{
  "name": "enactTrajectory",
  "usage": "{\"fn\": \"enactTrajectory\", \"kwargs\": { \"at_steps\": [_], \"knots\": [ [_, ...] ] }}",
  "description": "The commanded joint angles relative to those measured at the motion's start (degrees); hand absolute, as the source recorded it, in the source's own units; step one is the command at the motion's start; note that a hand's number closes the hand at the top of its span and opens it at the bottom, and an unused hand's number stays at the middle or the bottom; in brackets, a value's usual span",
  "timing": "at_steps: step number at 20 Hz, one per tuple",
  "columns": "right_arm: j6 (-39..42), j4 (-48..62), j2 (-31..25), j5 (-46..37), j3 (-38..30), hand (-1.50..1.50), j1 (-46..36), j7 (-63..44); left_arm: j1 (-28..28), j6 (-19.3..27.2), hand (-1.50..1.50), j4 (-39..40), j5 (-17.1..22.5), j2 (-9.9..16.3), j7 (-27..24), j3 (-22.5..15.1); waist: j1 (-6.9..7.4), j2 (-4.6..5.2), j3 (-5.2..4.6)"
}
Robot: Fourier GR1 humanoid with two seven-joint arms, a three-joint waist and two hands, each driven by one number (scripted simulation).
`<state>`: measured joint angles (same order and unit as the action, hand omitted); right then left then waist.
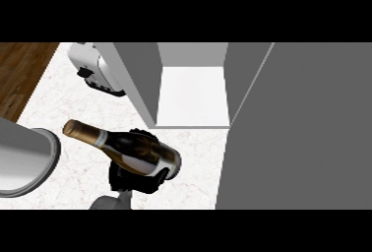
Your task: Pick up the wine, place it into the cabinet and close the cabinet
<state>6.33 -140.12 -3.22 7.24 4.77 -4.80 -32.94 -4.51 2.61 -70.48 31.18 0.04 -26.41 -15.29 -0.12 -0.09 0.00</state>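
Your hand (134, 179) comes in from the lower edge on a grey forearm, black fingers curled round the wine bottle (127, 148) from beneath; which arm it is you cannot tell from this view, and no second hand shows. The bottle lies tilted in that grasp, gold-foiled neck pointing up and to the left, dark body with a pale label toward the lower right; it sits above the white marbled surface (80, 106), just below the cabinet (193, 93). The cabinet stands open, pale interior showing; its grey door (298, 133) fills the right side of the view. A white toaster (98, 71) sits at upper left; a grey curved object (25, 160) occupies the left edge.
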Motion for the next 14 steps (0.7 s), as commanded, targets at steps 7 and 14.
{"fn": "enactTrajectory", "kwargs": {
  "at_steps": [7, 14],
  "knots": [
    [-0.6, -5.3, -0.5, 4.1, -0.6, -1.5, 0.3, -5.2, -4.8, 12.0, 1.5, 6.5, 11.0, 0.0, -6.6, -10.9, -0.42, 0.11, -0.03],
    [1.6, -0.6, 0.7, 1.8, 0.5, -1.5, 1.7, 0.3, -11.9, 10.9, 1.5, 20.0, 19.4, 0.0, -15.5, -14.0, -0.83, 0.28, -0.06]
  ]
}}
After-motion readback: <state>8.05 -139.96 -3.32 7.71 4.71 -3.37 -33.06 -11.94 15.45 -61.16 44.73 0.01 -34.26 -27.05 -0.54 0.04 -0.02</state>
